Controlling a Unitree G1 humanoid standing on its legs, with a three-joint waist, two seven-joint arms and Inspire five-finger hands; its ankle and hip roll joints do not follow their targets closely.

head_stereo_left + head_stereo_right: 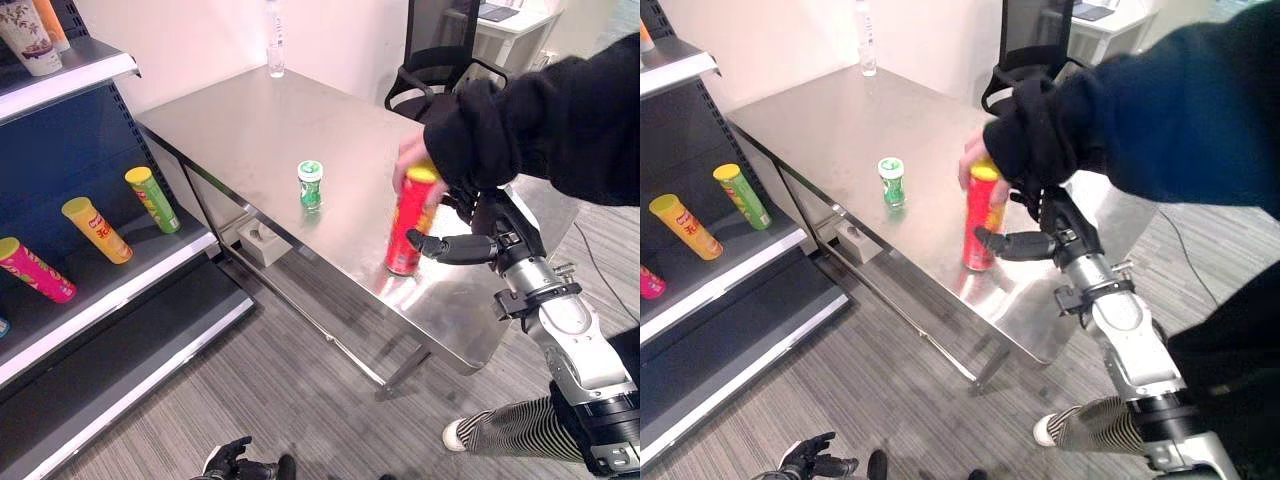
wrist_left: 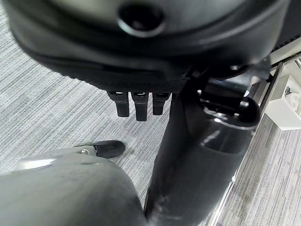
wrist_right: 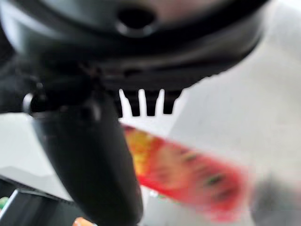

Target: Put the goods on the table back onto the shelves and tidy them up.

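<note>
At the far left of the left eye view a dark shelf unit (image 1: 150, 262) holds three tall snack cans lying tilted on its middle board: a pink one (image 1: 35, 270) at the left edge, a yellow one (image 1: 96, 229) beside it, and a green one (image 1: 152, 199) further right. On the white board in the upper left corner stands a paper cup (image 1: 28, 37).

At the bottom edge, left of centre, the robot's left hand (image 1: 232, 460) hangs low over the grey striped floor; its wrist view shows the fingers (image 2: 136, 104) straight and relaxed, holding nothing.

The steel table (image 1: 250, 130) fills the middle of the frame. A clear bottle (image 1: 275, 60) stands at its far edge, and a small green cup with a white lid (image 1: 310, 184) stands upright near the centre.

Right of centre, a tall red can with a yellow lid (image 1: 411, 222) stands upright on the table near its front right part. A person's hand (image 1: 412, 160), from a dark sleeve (image 1: 540, 120) in the upper right, grips the can's top. The robot's right hand (image 1: 462, 246) is just beside the can's lower half, thumb pointing at it, fingers spread and not closed on it.

A black office chair (image 1: 430, 75) stands behind the table, upper right.
</note>
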